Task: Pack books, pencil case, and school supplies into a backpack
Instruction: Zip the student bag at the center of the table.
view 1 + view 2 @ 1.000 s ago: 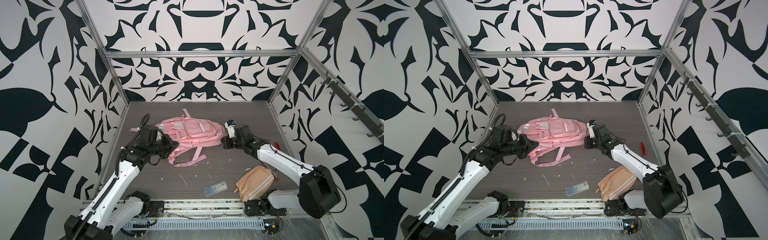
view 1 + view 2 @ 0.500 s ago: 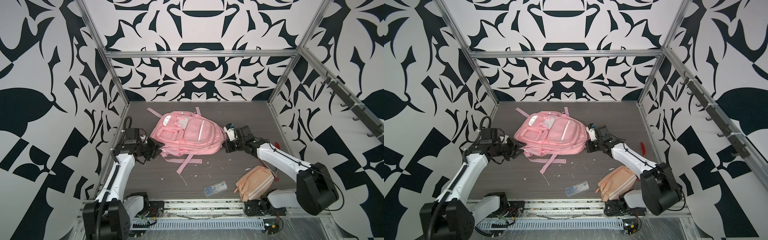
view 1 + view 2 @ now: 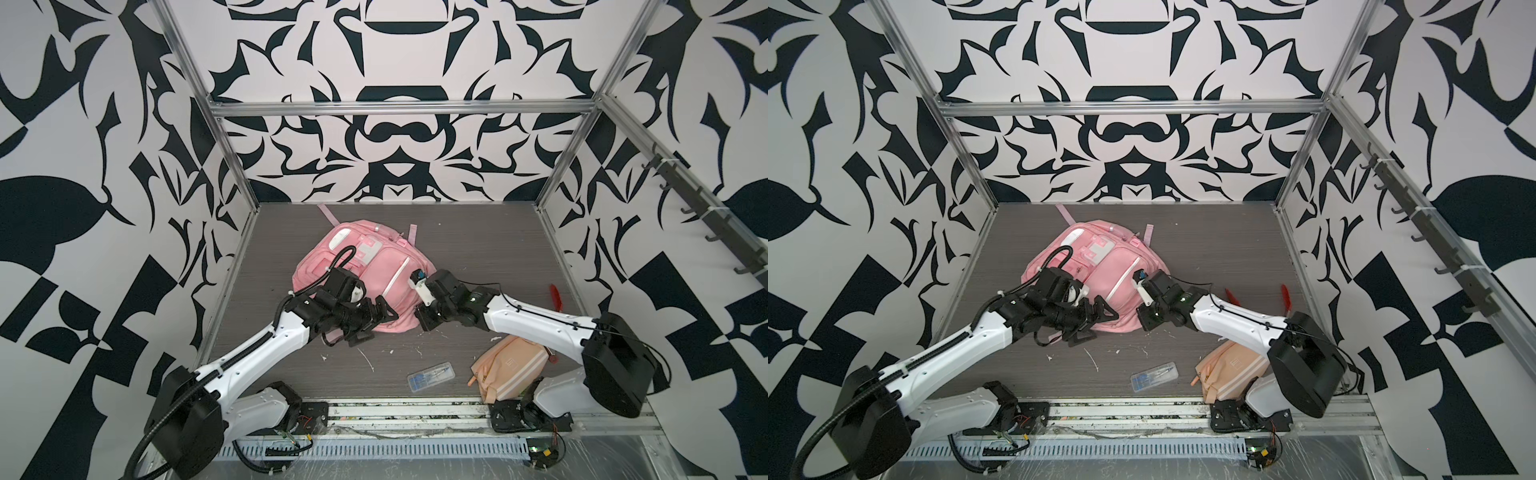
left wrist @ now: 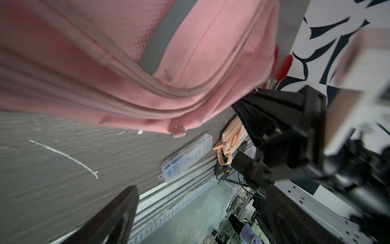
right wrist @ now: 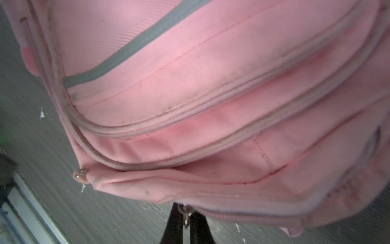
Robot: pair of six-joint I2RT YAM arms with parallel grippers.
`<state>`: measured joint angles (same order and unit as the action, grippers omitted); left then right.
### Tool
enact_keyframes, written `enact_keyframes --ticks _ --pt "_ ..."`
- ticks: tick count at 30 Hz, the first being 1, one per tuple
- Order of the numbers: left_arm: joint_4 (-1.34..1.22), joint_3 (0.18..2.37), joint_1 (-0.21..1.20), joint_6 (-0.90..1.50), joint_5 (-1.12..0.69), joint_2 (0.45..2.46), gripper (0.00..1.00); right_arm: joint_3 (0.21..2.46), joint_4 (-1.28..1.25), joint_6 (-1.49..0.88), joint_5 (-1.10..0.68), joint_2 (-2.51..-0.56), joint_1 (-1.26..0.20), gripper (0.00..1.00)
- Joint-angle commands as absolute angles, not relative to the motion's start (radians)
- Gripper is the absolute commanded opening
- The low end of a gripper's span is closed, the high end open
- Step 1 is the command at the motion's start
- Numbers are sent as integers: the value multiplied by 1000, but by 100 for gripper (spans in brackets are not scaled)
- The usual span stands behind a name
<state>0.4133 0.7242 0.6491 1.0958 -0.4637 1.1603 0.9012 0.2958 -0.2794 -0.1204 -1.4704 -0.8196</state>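
Note:
The pink backpack (image 3: pixel 353 266) (image 3: pixel 1088 266) lies flat mid-table, pockets up. My left gripper (image 3: pixel 372 326) (image 3: pixel 1094 324) (image 4: pixel 200 215) stands open at its near edge, nothing between its fingers (image 4: pixel 118 213). My right gripper (image 3: pixel 422 320) (image 3: pixel 1144 320) (image 5: pixel 186 224) is shut on a metal zipper pull (image 5: pixel 185 214) at the bag's near right corner. The peach pencil case (image 3: pixel 509 368) (image 3: pixel 1231 368) (image 4: pixel 232 135) lies at the front right under the right arm. The clear box of school supplies (image 3: pixel 430 371) (image 3: pixel 1153 376) (image 4: pixel 185 156) lies beside it. No books are in view.
Red-handled objects (image 3: pixel 556 296) (image 3: pixel 1285 299) lie near the right wall. White scraps (image 3: pixel 368 361) dot the grey table. A metal rail (image 3: pixel 395 409) runs along the front edge. Patterned walls close in three sides.
My left gripper has let go of the backpack, opened wide and swung from the bag's left side to its near edge. The backpack has turned and settled flat. The right gripper stays shut.

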Motion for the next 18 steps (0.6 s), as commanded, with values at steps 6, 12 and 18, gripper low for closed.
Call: enact_keyframes --ticks 6,12,18 --pt "-46 416 647 1432 -274 1122 98 1034 217 -313 -298 -1533 -926 0" --pt "-258 345 625 1503 -212 1097 92 1039 253 -291 -340 -1531 -938 0" --pt "-264 312 626 1534 -166 1016 80 1046 265 -278 -360 -1542 -939 0"
